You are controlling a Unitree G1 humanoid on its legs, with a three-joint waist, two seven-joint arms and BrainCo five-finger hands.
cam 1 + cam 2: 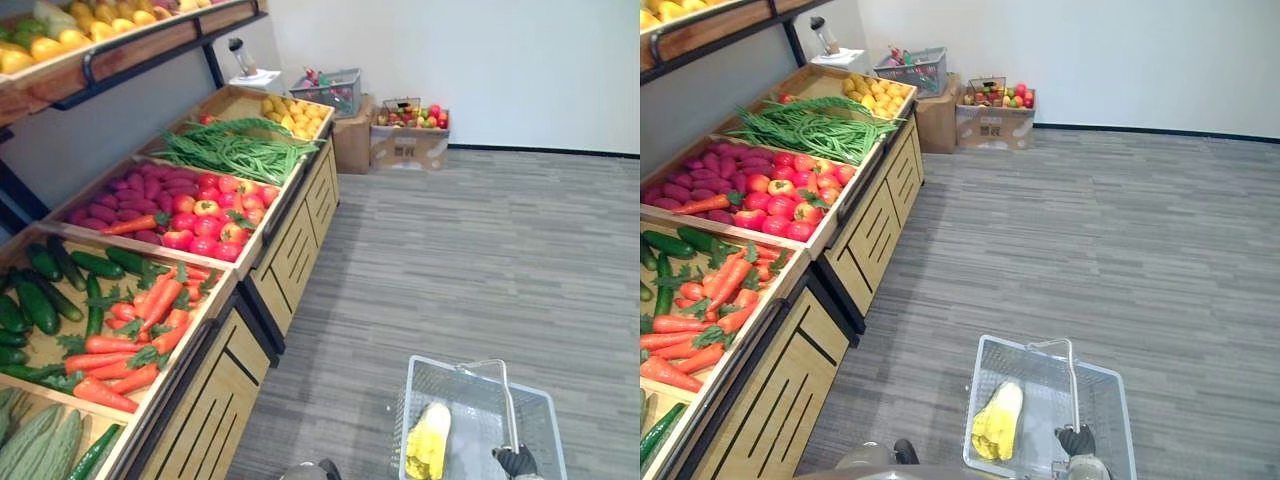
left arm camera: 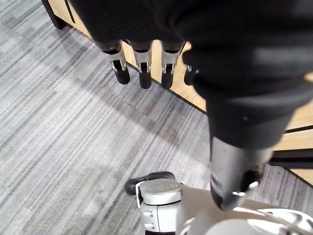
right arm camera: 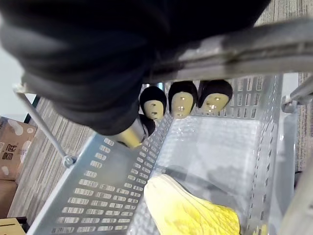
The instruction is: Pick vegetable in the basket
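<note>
1. Left eye view: the right hand (image 1: 517, 462) is clamping the handle (image 1: 503, 395) of the wire basket (image 1: 470, 415) and carrying it. A yellow leafy vegetable (image 1: 428, 440) is lying inside the basket, along its left wall.
2. Right eye view: well to the left of the basket, the worktop (image 1: 770, 400) is offering carrots (image 1: 710, 300) among other produce. These are looking stiff, slim and smooth, so they are probably light but apt to roll. The sound hold is likely across the thick orange body, not the floppy green tops.
3. Left wrist view: the left hand (image 2: 146, 29), somewhere off to the basket's left, is hanging with its fingers (image 2: 142, 63) straight and apart from the thumb, holding nothing. It is the free one for picking.
4. Right wrist view: the right hand's fingers (image 3: 183, 100) are curling under the handle bar, wrapped tight on it. Below them, the leafy vegetable is resting on the basket's floor. Its crinkled leaves are looking soft, light and easy to crush. A wide, gentle wrap round its firmer middle is likely suiting it best, and anything added is better set beside it in the basket.
</note>
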